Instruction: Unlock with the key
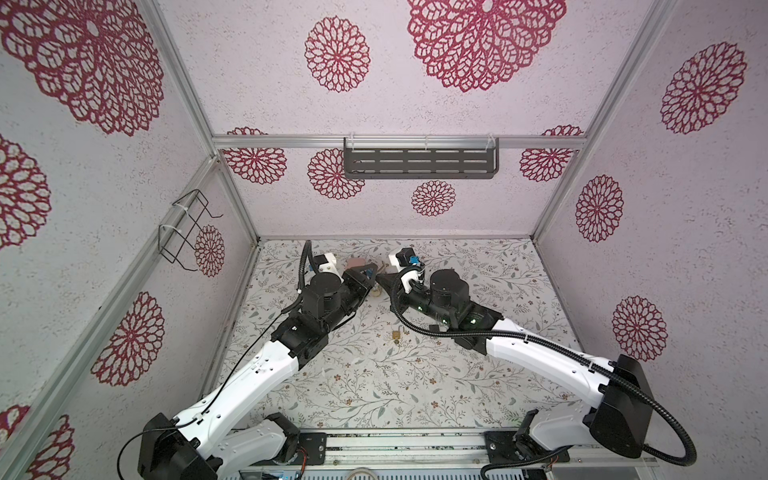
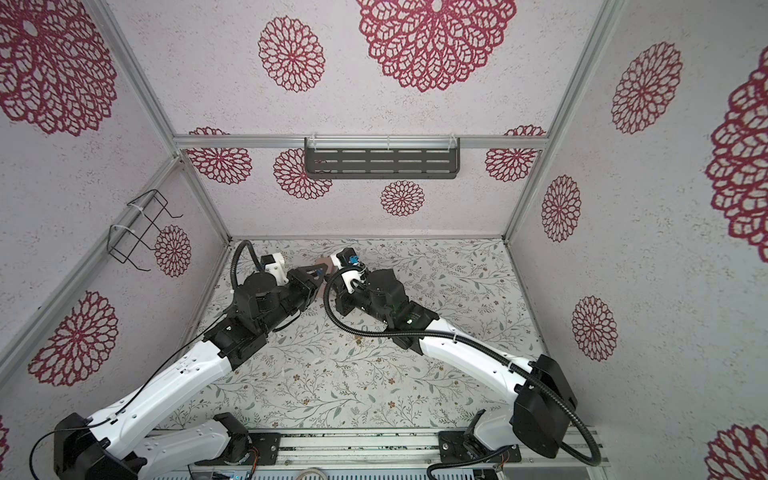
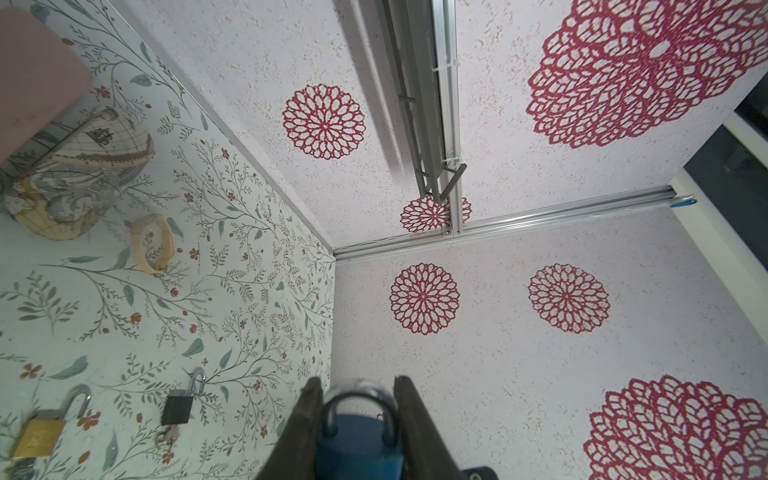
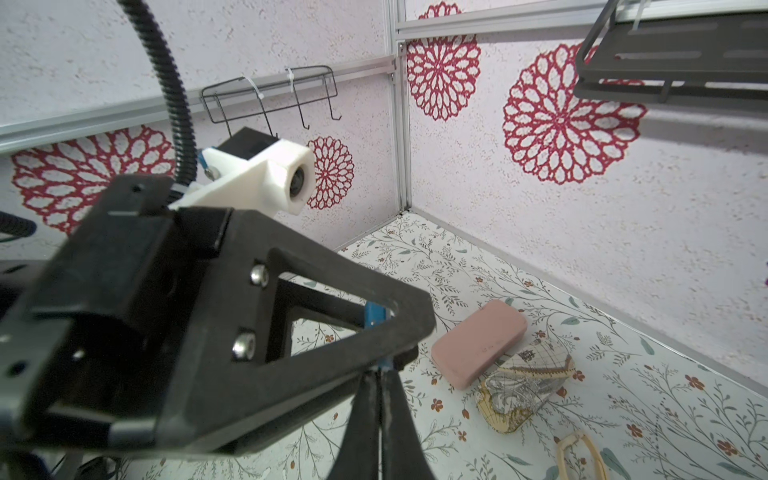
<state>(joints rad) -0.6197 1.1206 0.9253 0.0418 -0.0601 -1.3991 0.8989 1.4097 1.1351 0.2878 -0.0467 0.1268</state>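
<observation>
**lockfan:** ok what's in there, big stuff first?

**benchrat:** walls [image 1: 257,83] are bumpy white stucco-type paper with lacy crimson rosettes, table [image 1: 478,374] is a smooth sheet printed with thin leafy sprigs. High above both claws: one flat slotted dark-metal shelf [image 1: 419,162], one skinny black wire rack [image 1: 187,232]

**lockfan:** and down by the claws?

**benchrat:** two claws, matte black, with triangular cut-out fingers [image 4: 332,374]. On the table just past the left claw [image 3: 356,380] tips: one matte pink block [image 4: 478,345] with rounded corners, touching one squashy map-print pouch [image 4: 523,386], and one cream rubbery loop [image 3: 149,245] near that. Three padlocks total. The blue padlock [image 3: 357,444] sits clamped by its body between the left claw's fingers, steel shackle arching out beyond the tips. The brass padlock [image 3: 37,434] and small black padlock [image 3: 178,409] lie flat on the table near each other, well apart from both claws, both shackles swung open

**lockfan:** right one?

**benchrat:** right claw [image 4: 379,374] has its jaws pinched together, tips right by the left claw's fingertips and the blue padlock. The key is too small to pick out, can't tell if it's in that pinch
</observation>
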